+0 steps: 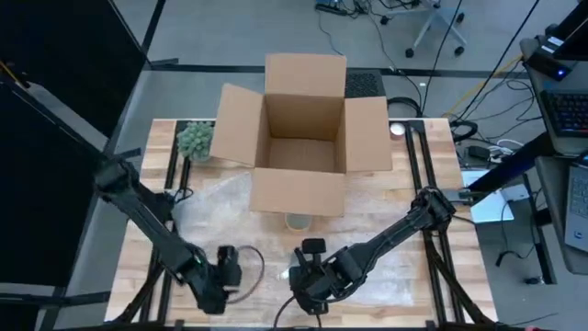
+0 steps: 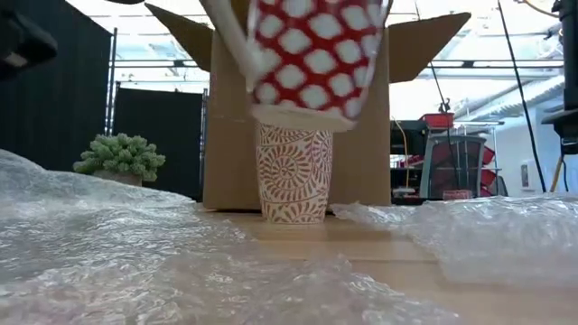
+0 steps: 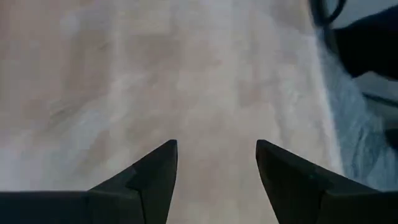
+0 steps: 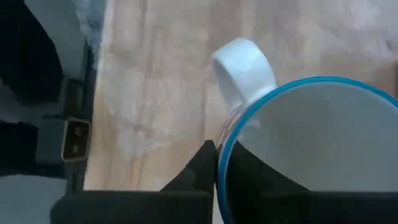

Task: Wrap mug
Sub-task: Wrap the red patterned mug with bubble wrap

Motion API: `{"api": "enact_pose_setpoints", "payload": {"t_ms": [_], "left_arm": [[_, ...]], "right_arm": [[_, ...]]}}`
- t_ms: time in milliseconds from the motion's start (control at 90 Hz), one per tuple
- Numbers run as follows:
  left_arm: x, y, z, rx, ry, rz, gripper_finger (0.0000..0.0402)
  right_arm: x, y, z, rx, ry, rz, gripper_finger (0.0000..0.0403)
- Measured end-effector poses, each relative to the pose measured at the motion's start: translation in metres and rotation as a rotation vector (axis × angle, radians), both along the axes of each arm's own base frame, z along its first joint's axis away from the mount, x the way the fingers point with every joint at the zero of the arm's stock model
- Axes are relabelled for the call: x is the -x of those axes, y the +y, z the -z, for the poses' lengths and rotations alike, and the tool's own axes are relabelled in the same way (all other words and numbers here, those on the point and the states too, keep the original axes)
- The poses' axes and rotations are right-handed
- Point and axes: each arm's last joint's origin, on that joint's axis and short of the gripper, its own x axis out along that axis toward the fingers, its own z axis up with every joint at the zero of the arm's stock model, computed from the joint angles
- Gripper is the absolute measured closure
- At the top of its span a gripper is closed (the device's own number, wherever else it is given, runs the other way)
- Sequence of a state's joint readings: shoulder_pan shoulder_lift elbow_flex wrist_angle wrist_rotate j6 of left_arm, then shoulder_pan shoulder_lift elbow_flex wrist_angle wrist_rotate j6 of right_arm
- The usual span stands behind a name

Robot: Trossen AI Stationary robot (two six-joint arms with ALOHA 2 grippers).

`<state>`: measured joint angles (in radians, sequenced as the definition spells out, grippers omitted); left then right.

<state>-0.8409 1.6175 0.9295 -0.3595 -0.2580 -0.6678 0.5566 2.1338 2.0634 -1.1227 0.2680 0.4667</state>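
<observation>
Currently lifted off the table near its front edge: red ceramic mug with white dots (image 2: 312,59), blue-rimmed, white inside, white loop handle; long axis close to vertical, slightly tilted, base downward, mouth upward toward the wrist camera. Clamped at the rim by right gripper (image 1: 310,280), one finger inside, one outside. Left gripper (image 1: 225,267) at front left, fingers (image 3: 152,177) spread, nothing between them. Farther back, upright red-and-white swirl-patterned paper cup (image 2: 293,171), just before open brown cardboard box (image 1: 303,129). Crinkled clear bubble wrap (image 2: 117,244) spread over wooden table (image 1: 441,184). Small green potted plant (image 1: 195,140) far left.
</observation>
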Motion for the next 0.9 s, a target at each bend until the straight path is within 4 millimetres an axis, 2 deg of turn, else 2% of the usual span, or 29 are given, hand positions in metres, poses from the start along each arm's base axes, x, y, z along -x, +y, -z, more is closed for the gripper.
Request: {"api": "enact_pose_setpoints", "payload": {"t_ms": [100,289,467,633,744,900], "left_arm": [[-0.016,-0.005,0.020,0.006,-0.025,-0.003,0.0197],[-0.045,0.005,0.051,-0.024,-0.035,-0.038,0.0197],[-0.074,0.010,0.065,0.045,-0.148,-0.063,0.0197],[-0.097,0.026,0.066,0.091,-0.235,-0.102,0.0197],[-0.110,0.036,0.058,0.099,-0.265,-0.127,0.0197],[-0.101,0.037,0.036,0.101,-0.217,-0.084,0.0197]], "right_arm": [[0.006,0.003,-0.003,0.010,0.024,0.011,0.0397],[0.014,0.011,-0.010,0.006,0.032,0.005,0.0398],[0.019,0.016,-0.015,0.020,0.013,0.001,0.0398],[0.024,0.018,-0.019,0.019,0.017,-0.003,0.0398],[0.028,0.017,-0.023,0.014,0.021,0.005,0.0398],[0.026,0.016,-0.027,0.014,-0.016,0.010,0.0399]]}}
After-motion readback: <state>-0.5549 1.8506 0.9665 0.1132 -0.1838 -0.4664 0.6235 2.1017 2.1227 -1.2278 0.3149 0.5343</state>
